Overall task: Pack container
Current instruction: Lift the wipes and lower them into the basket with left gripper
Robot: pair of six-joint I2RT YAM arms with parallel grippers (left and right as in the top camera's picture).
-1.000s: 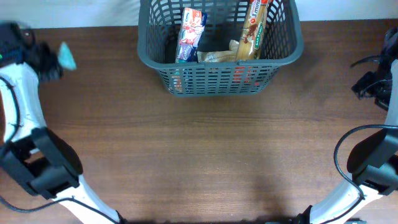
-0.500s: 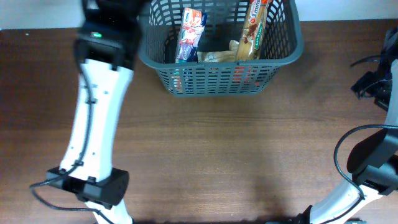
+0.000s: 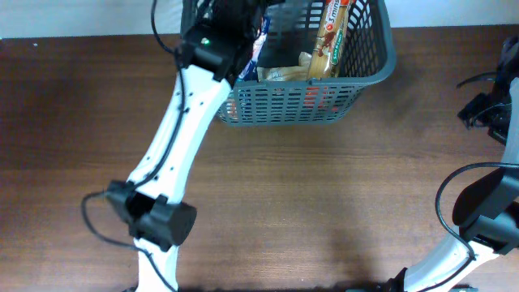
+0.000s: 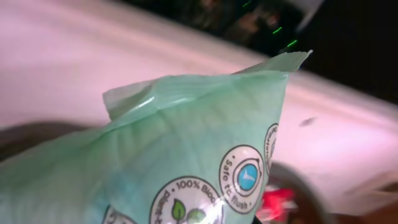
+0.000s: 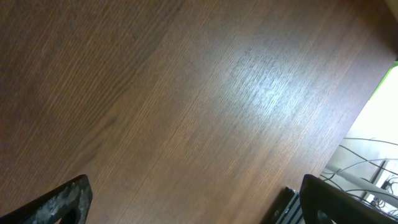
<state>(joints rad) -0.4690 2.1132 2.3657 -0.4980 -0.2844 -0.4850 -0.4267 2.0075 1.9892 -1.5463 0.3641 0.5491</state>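
Note:
The container (image 3: 324, 104), a dark grey lattice basket, stands at the table's far middle. It holds a tall brown snack pack (image 3: 331, 36), a beige packet (image 3: 284, 73) and a red-and-white packet (image 3: 258, 50) that is partly hidden by my arm. My left gripper (image 3: 237, 15) hangs over the basket's left part. It is shut on a pale green packet (image 4: 186, 155) with round printed badges, which fills the left wrist view and hides the fingers. My right gripper (image 5: 199, 205) is open and empty over bare wood, at the right edge in the overhead view (image 3: 489, 113).
The brown wooden table (image 3: 324, 203) spreads in front of the basket. My left arm (image 3: 174, 146) crosses it diagonally from its base at the front left. Cables (image 5: 367, 168) lie off the table's right edge. A pale wall runs behind the basket.
My left arm has swung from the table's far left edge to above the basket's left part, carrying the green packet. The right arm has not moved.

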